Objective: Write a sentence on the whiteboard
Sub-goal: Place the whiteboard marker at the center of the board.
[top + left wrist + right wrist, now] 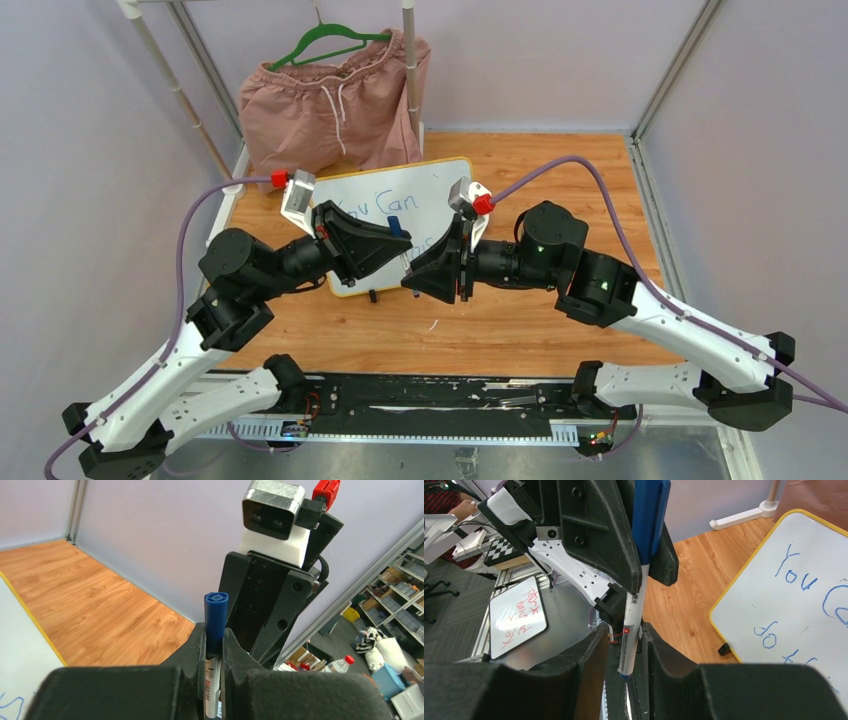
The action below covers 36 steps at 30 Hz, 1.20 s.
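The marker (216, 611) is clamped in the left claw (214, 632). The right claw (624, 629) is closing around its barrel, seemingly for handover.

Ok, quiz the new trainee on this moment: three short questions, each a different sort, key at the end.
1. True or false: the left jaws are shut on the marker.
2. What colour is the lettering on the whiteboard? A red, B blue, C black.
3. Fill in: behind the whiteboard, the pink shorts hang on a ___ hanger.
Key: 1 true; 2 B; 3 green.
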### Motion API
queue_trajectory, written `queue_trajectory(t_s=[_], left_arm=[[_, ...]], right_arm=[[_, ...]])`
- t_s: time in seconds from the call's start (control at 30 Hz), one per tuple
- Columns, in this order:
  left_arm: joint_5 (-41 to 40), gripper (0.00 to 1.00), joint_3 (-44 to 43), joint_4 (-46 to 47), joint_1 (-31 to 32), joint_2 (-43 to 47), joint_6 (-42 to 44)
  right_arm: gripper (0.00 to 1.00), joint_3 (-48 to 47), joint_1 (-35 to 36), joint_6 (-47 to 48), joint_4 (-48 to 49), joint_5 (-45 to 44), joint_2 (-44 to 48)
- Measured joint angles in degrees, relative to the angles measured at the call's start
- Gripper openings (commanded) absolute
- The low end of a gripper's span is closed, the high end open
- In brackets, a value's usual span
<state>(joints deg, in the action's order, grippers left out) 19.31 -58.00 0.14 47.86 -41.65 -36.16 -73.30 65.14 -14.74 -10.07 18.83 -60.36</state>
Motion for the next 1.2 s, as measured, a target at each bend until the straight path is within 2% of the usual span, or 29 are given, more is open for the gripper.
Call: queue_trajectory(t_s=[0.07,0.3,0.33,0.43,0.5,0.57,0.73,0.9,1.0,1.07,1.1,1.17,1.2], left_arm=[[0.02,0.05,0.74,0.02,0.0,0.31,-0.02],[0.04,0.05,2.47,1.51,0.0,1.14,-0.92],[0.04,0.08,2.51,1.55,0.0,1.27,-1.03],[0.02,0.29,2.89,1.97,0.0,1.64,-1.51],[0.02,0.35,3.85,2.69,0.0,2.14,-2.16],[-0.02,0.37,5.18,3.04,0.0,2.84,-3.26],[-0.26,0.33,8.0,3.3,0.0,4.5,-5.25],[-0.48,0.15,9.09,3.74,0.0,5.07,-6.62],[-0.66,0.12,9.14,4.17,0.0,5.07,-6.4],[-0.98,0.02,9.16,4.2,0.0,5.07,-6.34],[-1.14,0.0,9.16,4.17,0.0,5.07,-6.25],[-1.66,0.0,9.16,4.11,0.0,5.07,-6.01],[-2.03,0.0,9.16,3.93,0.0,5.07,-5.77]], right_arm=[[0.25,0.9,-0.09,-0.76,1.25,-0.02,0.13],[0.05,2.71,-0.35,-2.45,3.63,-0.37,0.2],[0.03,2.95,-0.37,-2.62,4.13,-0.39,0.26],[0.0,3.93,-0.44,-3.19,5.7,-0.39,0.66],[0.0,4.94,-0.44,-3.28,6.62,-0.44,1.03],[0.0,6.01,-0.46,-3.3,7.61,-0.63,1.29],[0.0,7.72,-0.46,-3.3,9.97,-1.11,1.73],[0.0,8.02,-0.46,-3.3,11.21,-1.16,1.7],[0.0,8.02,-0.46,-3.69,11.52,-1.18,1.66],[0.0,8.02,-0.46,-3.87,11.56,-1.2,1.66],[0.05,8.02,-0.46,-3.91,11.56,-1.22,1.66],[0.34,8.02,-0.46,-3.93,11.5,-1.25,1.66],[0.44,8.02,-0.46,-3.96,11.39,-1.25,1.66]])
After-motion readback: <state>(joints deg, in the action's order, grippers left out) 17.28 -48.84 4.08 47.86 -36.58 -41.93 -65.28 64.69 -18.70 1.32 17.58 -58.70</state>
